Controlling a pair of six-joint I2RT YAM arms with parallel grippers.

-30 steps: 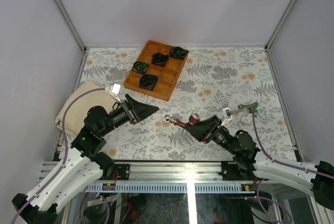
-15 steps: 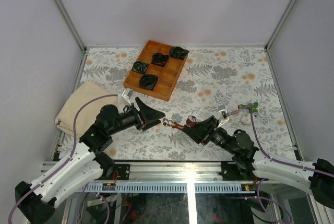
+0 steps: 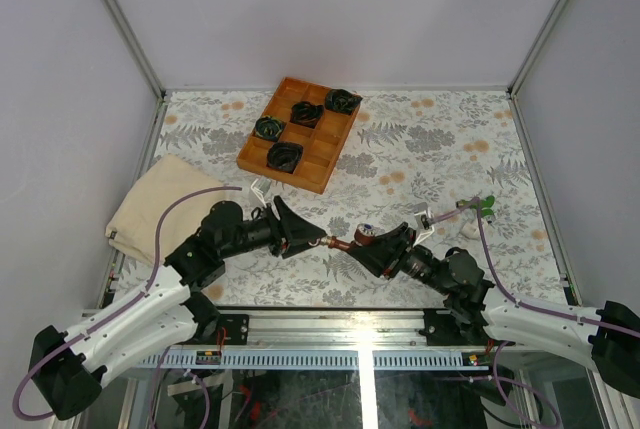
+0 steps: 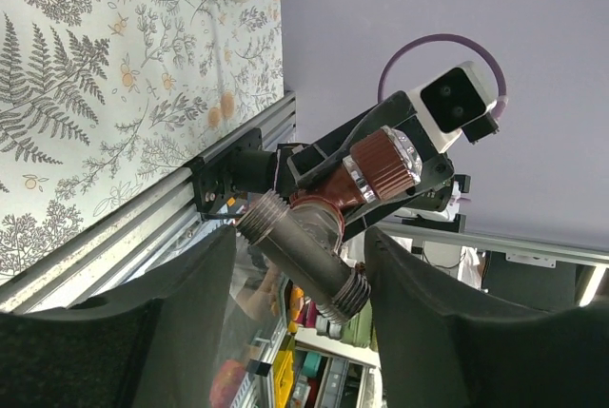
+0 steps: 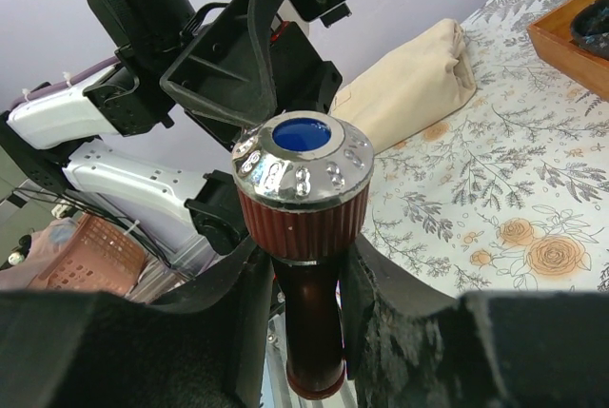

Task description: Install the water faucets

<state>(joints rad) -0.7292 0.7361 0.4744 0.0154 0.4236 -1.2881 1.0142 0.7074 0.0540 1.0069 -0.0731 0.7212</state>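
Observation:
The dark red-brown water faucet point(image 3: 347, 240) hangs above the table's near middle, with my right gripper point(image 3: 383, 245) shut on its stem. In the right wrist view its ribbed knob with a silvery cap point(image 5: 303, 189) stands above my right gripper point(image 5: 309, 294). My left gripper point(image 3: 316, 239) meets it from the left. Its fingers point(image 4: 143, 332) flank the grey threaded pipe point(image 4: 304, 258), close to both pipe ends, and contact is unclear. The green water faucet point(image 3: 487, 203) lies at the right on the table.
A wooden compartment tray point(image 3: 282, 176) holding black-and-green coiled bundles point(image 3: 284, 156) stands at the back middle. A beige folded cloth point(image 3: 160, 204) lies at the left edge. A small white piece point(image 3: 468, 232) rests near the green faucet. Grey walls enclose the table.
My left arm has swung right to the faucet's threaded end, and its jaws have narrowed around the pipe. The right arm has kept its hold, shifting only slightly.

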